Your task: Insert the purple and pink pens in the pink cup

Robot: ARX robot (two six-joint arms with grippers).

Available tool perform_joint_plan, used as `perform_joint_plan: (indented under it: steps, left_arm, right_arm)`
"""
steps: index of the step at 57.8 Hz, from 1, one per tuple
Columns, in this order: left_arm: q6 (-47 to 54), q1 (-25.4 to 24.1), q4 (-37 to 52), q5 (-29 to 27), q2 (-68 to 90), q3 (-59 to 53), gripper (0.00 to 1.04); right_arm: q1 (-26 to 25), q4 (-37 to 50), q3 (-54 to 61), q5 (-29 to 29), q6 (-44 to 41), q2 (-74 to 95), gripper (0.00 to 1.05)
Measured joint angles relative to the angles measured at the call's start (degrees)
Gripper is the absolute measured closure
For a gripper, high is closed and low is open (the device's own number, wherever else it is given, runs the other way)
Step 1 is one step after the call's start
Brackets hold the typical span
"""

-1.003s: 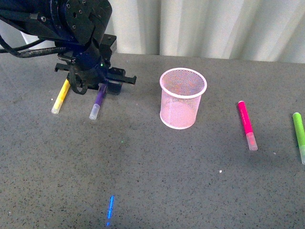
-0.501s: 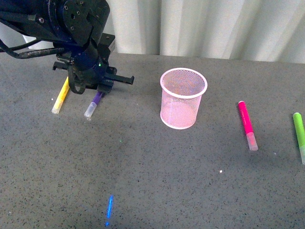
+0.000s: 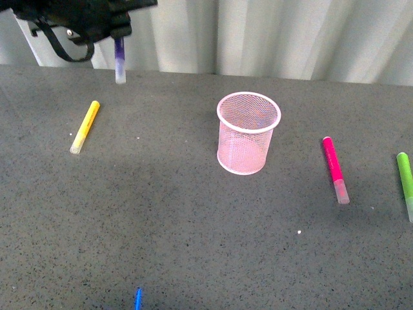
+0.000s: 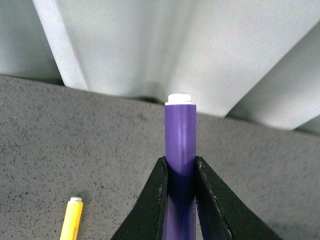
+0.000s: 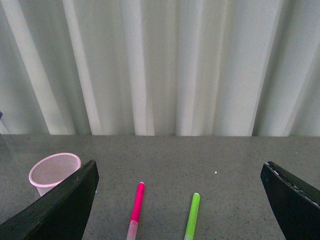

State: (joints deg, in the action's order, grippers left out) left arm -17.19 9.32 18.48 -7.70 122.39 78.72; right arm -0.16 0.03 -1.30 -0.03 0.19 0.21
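Note:
My left gripper (image 3: 118, 32) is high at the back left, shut on the purple pen (image 3: 120, 63), which hangs upright with its frosted cap down, well above the table. In the left wrist view both fingers clamp the purple pen (image 4: 180, 140) where the left gripper (image 4: 180, 167) grips its barrel. The pink cup (image 3: 248, 143) stands upright mid-table, far to the right of the held pen; its inside looks empty. The pink pen (image 3: 333, 166) lies flat to the right of the cup. My right gripper (image 5: 180, 167) is open and high above the table, with the pink pen (image 5: 136, 204) and the pink cup (image 5: 54, 170) ahead of it.
A yellow marker (image 3: 85, 126) lies on the table below the left gripper. A green marker (image 3: 406, 184) lies near the right edge, beside the pink pen. A blue streak (image 3: 137, 298) shows at the front edge. White curtains hang behind the grey table.
The left gripper has lifted the purple pen off the table, up and toward the back. The pen went from slanted near the yellow marker to hanging upright.

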Motion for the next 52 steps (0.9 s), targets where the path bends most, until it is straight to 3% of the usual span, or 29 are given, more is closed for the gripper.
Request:
perform_joint_plan:
  steps: [24,43,52]
  left_arm:
    - [-17.11,2.58,21.29,2.25,-12.55,-16.79,0.92]
    - [-18.34,7.93,41.9,1.22,-17.53,-31.17,0.92]
    - [-18.47,10.27,46.9,-0.35,-16.59,-33.2,0.92]
  right_arm:
    - [0.0,0.0,0.0,0.0,0.02,0.0,0.07]
    - [0.0,0.0,0.0,0.0,0.0,0.0,0.07]
    - [0.0,0.0,0.0,0.0,0.0,0.0,0.07]
